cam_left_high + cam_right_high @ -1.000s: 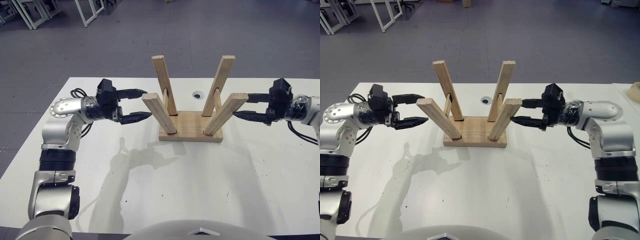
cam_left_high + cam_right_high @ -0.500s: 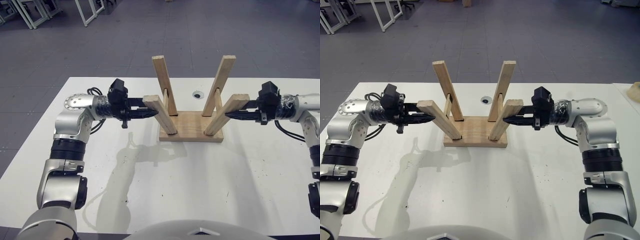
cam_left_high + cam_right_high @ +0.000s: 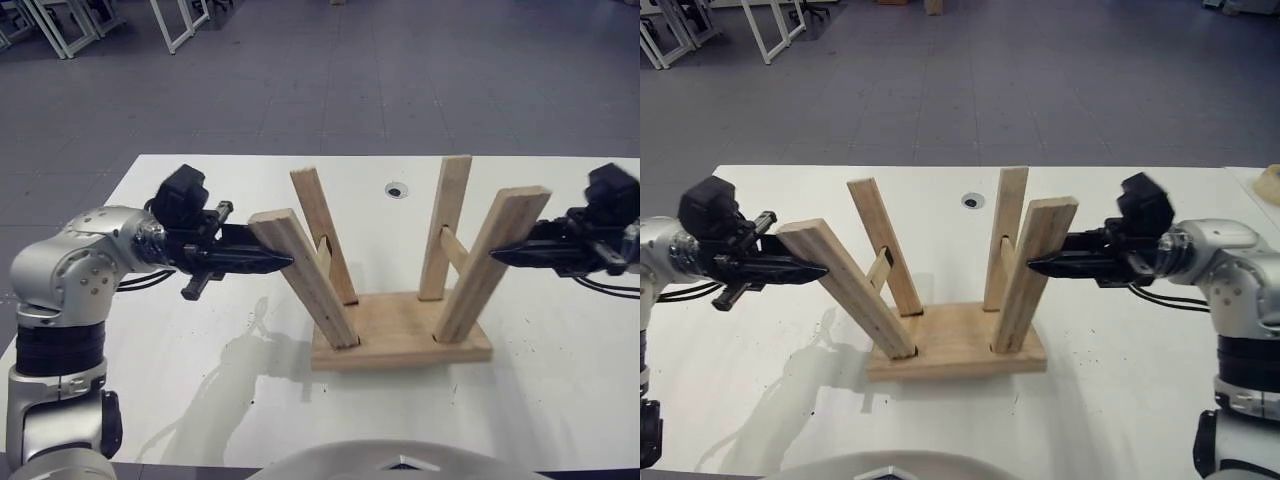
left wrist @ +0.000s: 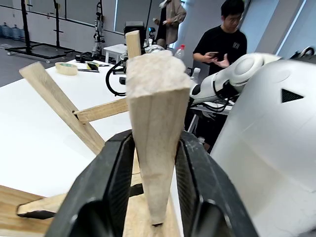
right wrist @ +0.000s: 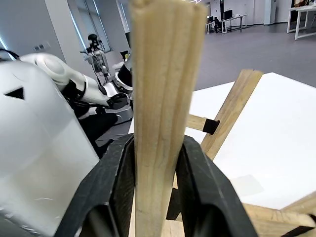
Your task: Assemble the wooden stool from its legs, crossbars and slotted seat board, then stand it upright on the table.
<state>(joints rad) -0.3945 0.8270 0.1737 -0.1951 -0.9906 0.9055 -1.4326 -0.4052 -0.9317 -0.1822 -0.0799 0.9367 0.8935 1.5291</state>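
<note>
above the table point(image 3: 566, 402), left hand point(image 3: 283, 262) and right hand point(image 3: 497, 255) each clamp a stool leg point(image 3: 312, 288), crossbars point(image 3: 455, 250) half-hidden.

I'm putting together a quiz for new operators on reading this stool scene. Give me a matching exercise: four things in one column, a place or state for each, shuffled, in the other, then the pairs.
Things
1. left gripper
2. right gripper
3. seat board
4. crossbar

Places or states
A. spans between two legs, off the table
B. shut on the near right leg
C. at the bottom, with the legs pointing up from it
D. shut on the near left leg

Pairs: 1-D, 2-B, 3-C, 4-A
</note>
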